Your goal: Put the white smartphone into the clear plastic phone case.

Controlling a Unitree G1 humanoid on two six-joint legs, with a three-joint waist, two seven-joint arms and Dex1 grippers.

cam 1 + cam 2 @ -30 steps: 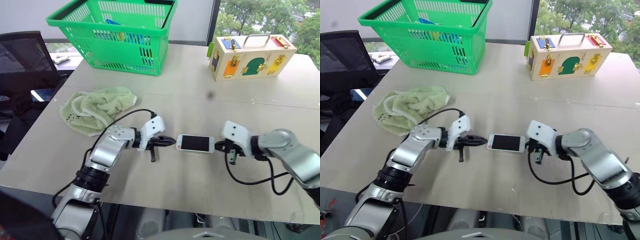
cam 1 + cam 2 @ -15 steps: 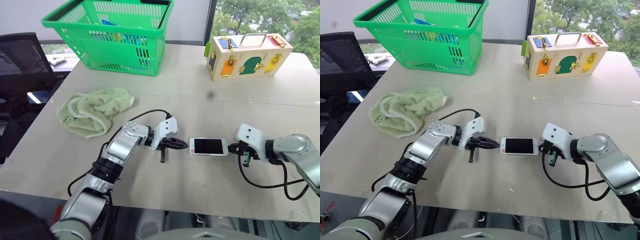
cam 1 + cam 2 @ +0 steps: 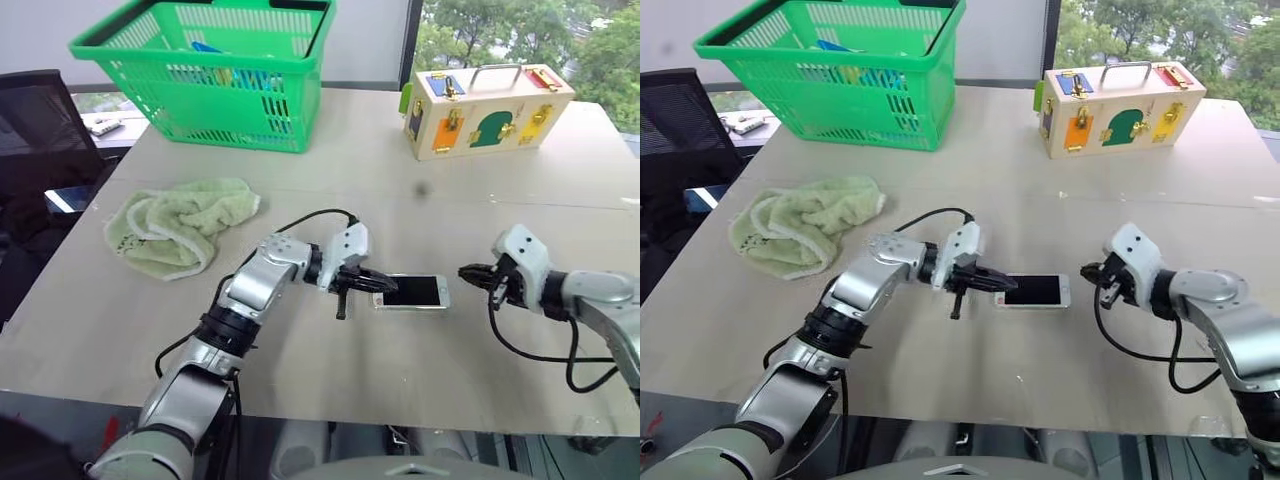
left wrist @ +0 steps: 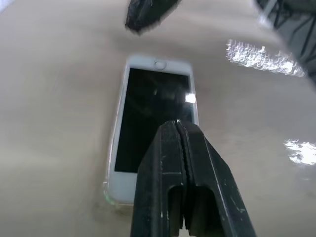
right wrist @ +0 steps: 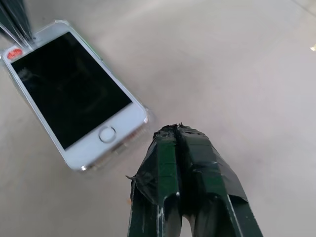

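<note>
The white smartphone (image 3: 412, 292) is seen lying screen-up in the clear plastic phone case (image 5: 144, 120) at the centre of the table (image 3: 400, 180). The left gripper (image 3: 384, 285), fingers pressed together, is placed over its left end. The right gripper (image 3: 466, 272), likewise closed and empty, is held just right of it.
</note>
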